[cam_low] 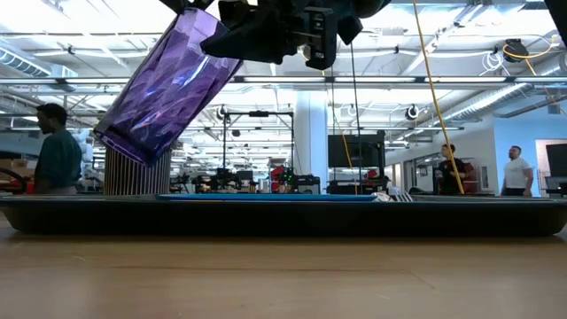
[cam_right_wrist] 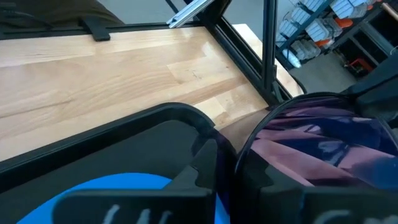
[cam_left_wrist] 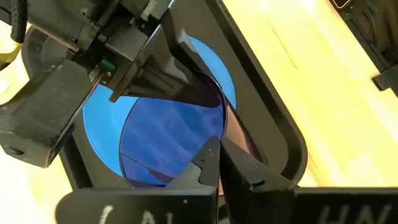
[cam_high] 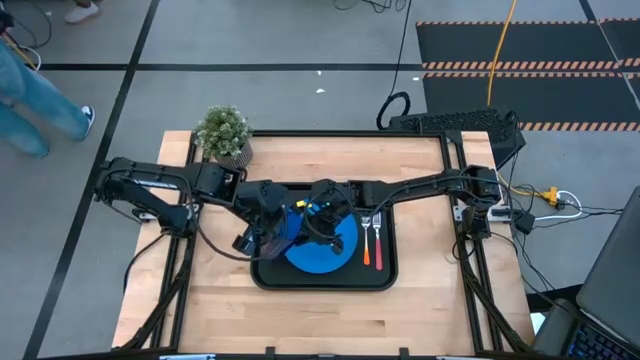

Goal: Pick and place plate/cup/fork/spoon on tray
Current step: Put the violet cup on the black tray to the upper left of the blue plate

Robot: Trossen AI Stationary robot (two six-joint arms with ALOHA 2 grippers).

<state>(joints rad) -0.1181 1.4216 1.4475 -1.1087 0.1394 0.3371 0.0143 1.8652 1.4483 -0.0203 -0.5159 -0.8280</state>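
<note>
Evidently both arms met over the tray [cam_high: 385, 282] at this moment, and the cup [cam_low: 164, 89] hung between them, clear of everything beneath it.

From my left wrist camera, the left gripper [cam_left_wrist: 214, 165] had its fingers pressed together on the cup's rim, with the thin purple wall pinched between them. The right gripper [cam_right_wrist: 224, 168] had its fingers closed on the rim too, at a spot about opposite, so the mouth of the cup was held from two sides.

What mattered to me was the cup's long axis. It was tilted, not upright. At table height the base pointed down and to the left, while the mouth leaned up and to the right, where both sets of fingers held it. From above, the cup sat over the left part of the plate [cam_high: 335, 250], which lay flat in the middle of the tray. The base was off the plate, with open air under it.

I judged that the coming move would turn on that tilt: the cup would need righting so the base faced straight down before it could be lowered. Neither arm was nearer, since both were already on the rim. If one let go, the other would carry a leaning cup by a thin wall, and it might swing.

The fork [cam_high: 366, 240] and spoon [cam_high: 378, 240] lay side by side on the tray's right part, well away from the cup.
</note>
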